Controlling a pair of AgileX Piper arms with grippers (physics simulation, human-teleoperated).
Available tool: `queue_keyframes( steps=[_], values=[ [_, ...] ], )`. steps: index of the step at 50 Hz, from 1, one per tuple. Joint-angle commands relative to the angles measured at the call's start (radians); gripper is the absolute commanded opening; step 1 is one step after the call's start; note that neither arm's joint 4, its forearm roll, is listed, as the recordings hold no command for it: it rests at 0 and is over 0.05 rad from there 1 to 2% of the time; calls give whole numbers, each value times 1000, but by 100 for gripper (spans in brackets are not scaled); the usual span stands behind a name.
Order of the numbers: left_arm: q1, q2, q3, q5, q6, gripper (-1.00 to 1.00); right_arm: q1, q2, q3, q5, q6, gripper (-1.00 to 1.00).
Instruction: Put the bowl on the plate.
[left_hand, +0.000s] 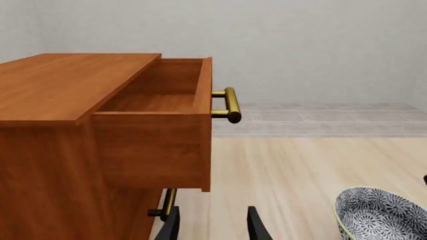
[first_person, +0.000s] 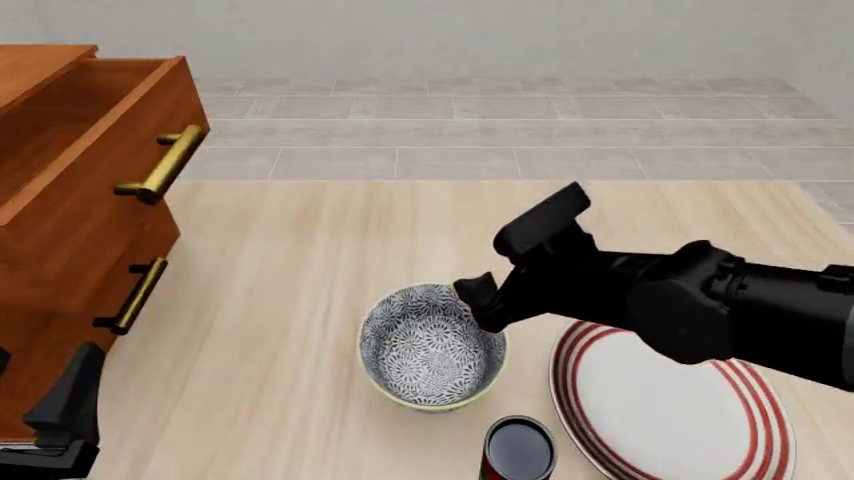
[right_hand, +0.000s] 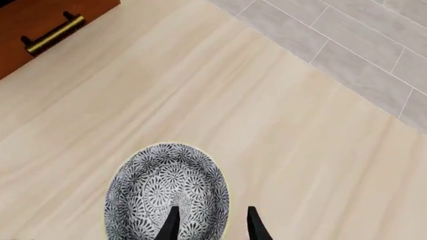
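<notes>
A simulated home-like room, sparsely furnished. A pale wooden table (first_person: 307, 260) carries tableware: a floral bowl (first_person: 430, 346), a red-ringed plate (first_person: 667, 400) and a small dark can (first_person: 519, 449). Beside it stands an orange-brown wooden dresser (first_person: 67, 200) with brass handles (first_person: 163, 165), its top drawer open. Grey floor tiles (first_person: 534, 130) meet a plain pale wall (first_person: 467, 35).

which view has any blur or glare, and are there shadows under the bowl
Front view: sharp, even flat light, no glare, only a faint shadow at the bowl. Right wrist view: crisp, the bowl casts almost none. Left wrist view: equally sharp, shading only inside the open drawer.
</notes>
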Motion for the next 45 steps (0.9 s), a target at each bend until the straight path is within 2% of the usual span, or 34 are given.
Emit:
queue_keyframes(
  steps=[1, 28, 45],
  values=[
    [0, 0, 0, 0, 0, 100, -11, 43, 8, 1, 3, 100],
    [0, 0, 0, 0, 0, 100, -26, 177, 4, -19, 65, 100],
    [0, 0, 0, 0, 0, 100, -35, 231, 12, -49, 77, 100]
  ],
)
